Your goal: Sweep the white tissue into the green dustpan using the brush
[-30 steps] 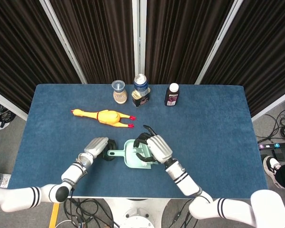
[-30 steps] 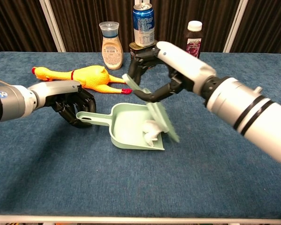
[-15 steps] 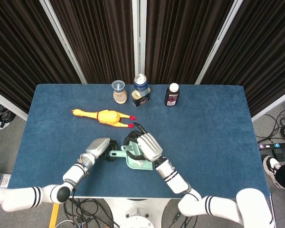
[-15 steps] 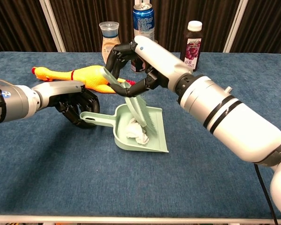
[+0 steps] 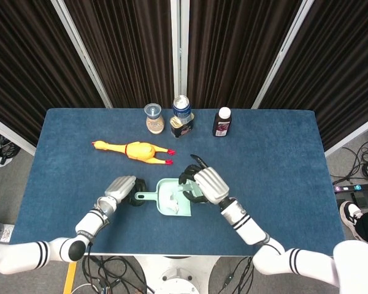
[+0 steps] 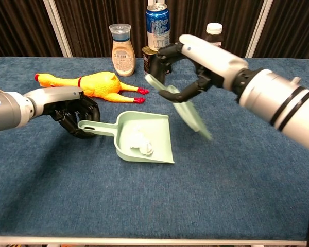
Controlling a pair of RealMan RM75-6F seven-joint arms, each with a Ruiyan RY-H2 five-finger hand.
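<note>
The green dustpan lies flat on the blue table, with the crumpled white tissue inside it. My left hand grips the pan's handle at its left end. In my right hand is the pale green brush, lifted off the pan and hanging to its right, bristles pointing down and right.
A yellow rubber chicken lies behind the dustpan to the left. A sauce bottle, a blue can on a dark box and a dark juice bottle stand along the table's far edge.
My right hand lifted the brush out of the dustpan and swung it to the right. The dustpan shifted slightly left with my left hand; the tissue stays inside it.
</note>
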